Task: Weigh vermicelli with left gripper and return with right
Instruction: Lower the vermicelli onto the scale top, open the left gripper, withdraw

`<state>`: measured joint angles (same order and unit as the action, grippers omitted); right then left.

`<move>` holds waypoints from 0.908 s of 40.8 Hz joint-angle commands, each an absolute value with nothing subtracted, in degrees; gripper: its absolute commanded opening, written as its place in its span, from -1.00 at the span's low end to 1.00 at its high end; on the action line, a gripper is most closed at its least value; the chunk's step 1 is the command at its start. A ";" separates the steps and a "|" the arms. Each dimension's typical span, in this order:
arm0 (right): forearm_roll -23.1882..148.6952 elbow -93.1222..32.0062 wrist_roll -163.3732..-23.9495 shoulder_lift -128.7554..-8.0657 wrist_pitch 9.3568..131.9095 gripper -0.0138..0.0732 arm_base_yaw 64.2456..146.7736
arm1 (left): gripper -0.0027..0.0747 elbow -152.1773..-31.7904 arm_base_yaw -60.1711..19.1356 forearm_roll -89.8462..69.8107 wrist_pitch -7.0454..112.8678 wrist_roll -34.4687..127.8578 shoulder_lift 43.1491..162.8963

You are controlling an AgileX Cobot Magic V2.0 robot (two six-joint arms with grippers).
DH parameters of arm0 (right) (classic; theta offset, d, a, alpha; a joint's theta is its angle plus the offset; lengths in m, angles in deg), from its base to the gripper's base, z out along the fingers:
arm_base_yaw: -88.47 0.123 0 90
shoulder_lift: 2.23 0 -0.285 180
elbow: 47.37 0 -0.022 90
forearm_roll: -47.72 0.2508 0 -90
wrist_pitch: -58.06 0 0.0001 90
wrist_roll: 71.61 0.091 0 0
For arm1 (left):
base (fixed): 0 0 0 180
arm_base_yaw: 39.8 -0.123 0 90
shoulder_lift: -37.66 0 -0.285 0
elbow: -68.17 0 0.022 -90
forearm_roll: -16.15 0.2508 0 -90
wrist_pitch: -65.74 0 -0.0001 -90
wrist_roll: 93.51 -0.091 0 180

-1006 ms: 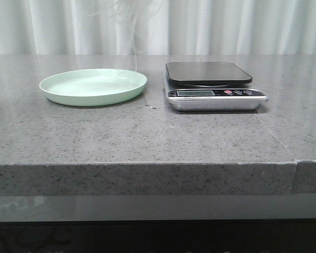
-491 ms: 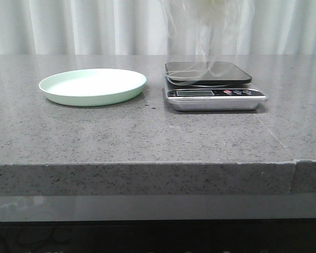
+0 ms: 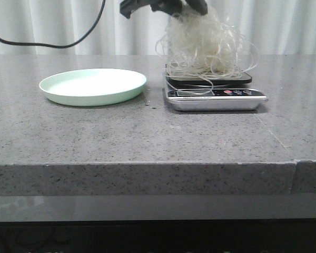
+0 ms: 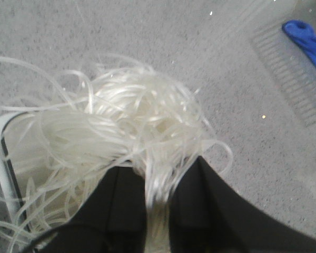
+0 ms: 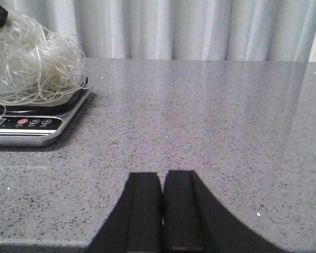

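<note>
Now, biggest item down to smallest:

Counter (image 3: 147, 137): grey speckled stone slab; plate and scale sit side by side toward the far edge, so the carry btwn them is short.

Plate (image 3: 68, 95): pale mint-green round dish, far-left part of the counter, nothing on it. Prob. the return spot for the noodles, hence parked just beside the scale.

Scale (image 3: 216, 98): digital kitchen scale, dark platform, silver front w/ display and buttons facing the near edge so the readout stays readable. Far edge, a bit right of centre.

Vermicelli (image 3: 205, 45): fluffy translucent white tangle resting on the scale platform, loose loops spilling over its rim and toward the display. Top of the bundle is pinched from above, so the scale may not be carrying full weight yet.

Left gripper (image 4: 157, 184): above the scale, dark fingers closed on a hank of strands running up btwn them. Gripping the top lets the mass drape down onto the platform. Release not yet done, by my read.

Right gripper (image 5: 162, 195): fingers pressed together, nothing held, low over bare counter right of the scale, well apart from it. Looks like standby for the return leg.
</note>
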<state>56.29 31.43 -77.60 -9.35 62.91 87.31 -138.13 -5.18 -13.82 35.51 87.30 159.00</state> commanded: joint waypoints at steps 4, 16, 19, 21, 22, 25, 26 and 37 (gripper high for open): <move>56.65 30.94 -77.50 -8.53 57.74 -0.32 86.91 | -0.54 -140.38 -4.75 -15.15 35.65 87.32 156.80; 56.65 30.94 -77.50 -8.53 57.74 -0.32 86.91 | -0.51 -140.38 -4.97 -14.89 35.16 87.32 156.90; 56.65 30.94 -77.50 -8.53 57.74 -0.32 86.91 | -0.42 -140.38 -4.97 -14.89 35.03 87.32 156.90; 56.65 30.94 -77.50 -8.53 57.74 -0.32 86.91 | -0.30 -140.38 -4.97 -14.89 34.80 87.32 156.90; 56.65 30.94 -77.50 -8.53 57.74 -0.32 86.91 | 0.72 -140.38 -5.24 -14.76 33.05 87.32 154.55; 56.65 30.94 -77.50 -8.53 57.74 -0.32 86.91 | 0.72 -140.38 -5.62 -14.37 32.24 87.32 153.16; 56.65 30.94 -77.50 -8.53 57.74 -0.32 86.91 | 0.72 -140.38 -5.69 -14.21 31.93 87.32 152.56; 56.65 30.94 -77.50 -8.53 57.74 -0.32 86.91 | 0.72 -140.38 -7.49 -3.70 24.19 87.32 145.74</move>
<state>56.39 31.43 -77.60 -9.35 62.91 87.31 -138.27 -6.90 -6.54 24.45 87.30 151.41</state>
